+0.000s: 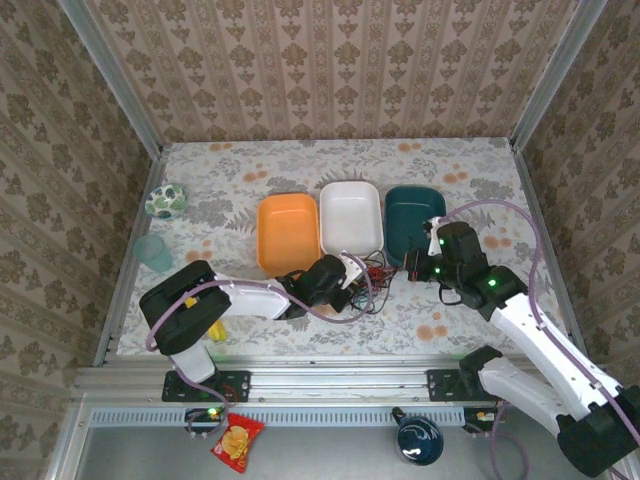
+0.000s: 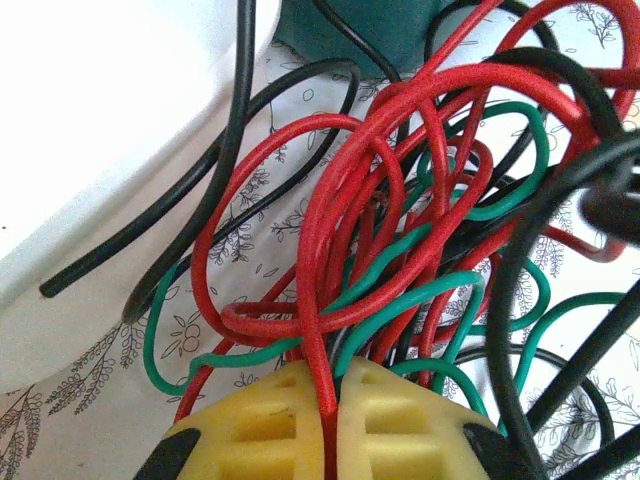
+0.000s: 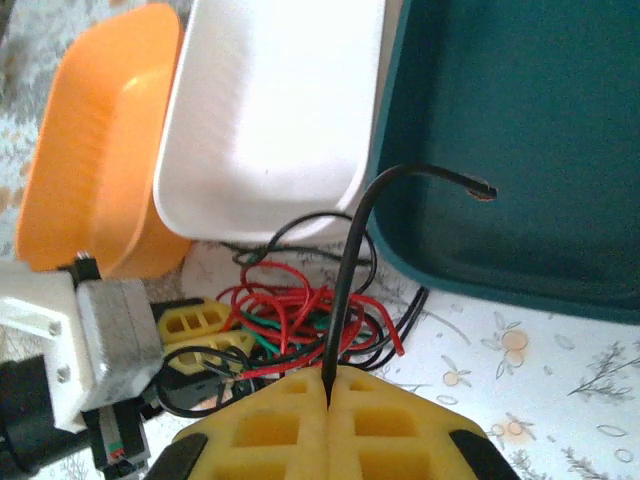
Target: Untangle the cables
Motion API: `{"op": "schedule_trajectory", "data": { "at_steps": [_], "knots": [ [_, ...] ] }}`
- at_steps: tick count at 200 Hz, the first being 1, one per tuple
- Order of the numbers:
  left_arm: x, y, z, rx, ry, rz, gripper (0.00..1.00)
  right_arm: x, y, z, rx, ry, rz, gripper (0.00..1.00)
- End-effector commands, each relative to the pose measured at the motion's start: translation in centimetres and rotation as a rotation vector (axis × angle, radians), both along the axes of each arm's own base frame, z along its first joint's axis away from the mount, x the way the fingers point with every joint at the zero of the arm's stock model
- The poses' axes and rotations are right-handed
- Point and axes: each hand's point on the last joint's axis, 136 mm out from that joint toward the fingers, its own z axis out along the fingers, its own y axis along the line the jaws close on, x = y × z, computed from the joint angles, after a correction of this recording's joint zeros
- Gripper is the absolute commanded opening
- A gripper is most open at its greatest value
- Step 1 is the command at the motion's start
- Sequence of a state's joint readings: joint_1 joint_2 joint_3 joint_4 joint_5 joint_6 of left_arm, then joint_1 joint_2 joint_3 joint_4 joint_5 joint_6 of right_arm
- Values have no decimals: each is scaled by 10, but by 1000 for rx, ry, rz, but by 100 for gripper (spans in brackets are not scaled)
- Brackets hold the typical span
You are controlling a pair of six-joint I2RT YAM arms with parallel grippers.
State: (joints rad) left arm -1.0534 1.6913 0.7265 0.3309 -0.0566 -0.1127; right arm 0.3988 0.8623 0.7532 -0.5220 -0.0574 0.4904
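Note:
The cables lie in one tangle (image 1: 375, 272) on the floral table, just in front of the white and teal trays. My left gripper (image 2: 332, 400) is shut on a strand of the red cable (image 2: 312, 260), which runs up from between its yellow fingertips into the knot. Green cable (image 2: 420, 295) and black cable (image 2: 225, 170) loop through the red one. My right gripper (image 3: 328, 385) is shut on the black cable (image 3: 350, 270). Its free end stands up and curls over the teal tray (image 3: 520, 130). The left gripper's yellow fingers (image 3: 205, 335) sit at the tangle's left side.
Three trays stand side by side behind the tangle: orange (image 1: 287, 232), white (image 1: 350, 215) and teal (image 1: 412, 215). A patterned ball (image 1: 165, 200) and a pale green cup (image 1: 155, 252) stand at the left wall. Wallpapered walls close in the table.

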Motion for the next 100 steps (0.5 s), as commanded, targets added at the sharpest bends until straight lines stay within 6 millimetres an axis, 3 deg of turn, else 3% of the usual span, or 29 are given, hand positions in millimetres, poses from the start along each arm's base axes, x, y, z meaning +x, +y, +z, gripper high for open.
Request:
{"op": "schedule_trajectory", "data": {
  "at_steps": [1,20,62,100],
  "knots": [
    [-29,61,-63,279,122,14,0,24,-43,73,-57,-248,-215,0],
    [-30,63,-62,279,121,13,0,26,-50,85,-69,-291,-244,0],
    [-30,70,-62,289,113,29,0,32,-50,84,-97,-274,-236,0],
    [-29,80,-63,298,106,67,0,42,-104,115,-34,-327,-475,0]
  ]
}}
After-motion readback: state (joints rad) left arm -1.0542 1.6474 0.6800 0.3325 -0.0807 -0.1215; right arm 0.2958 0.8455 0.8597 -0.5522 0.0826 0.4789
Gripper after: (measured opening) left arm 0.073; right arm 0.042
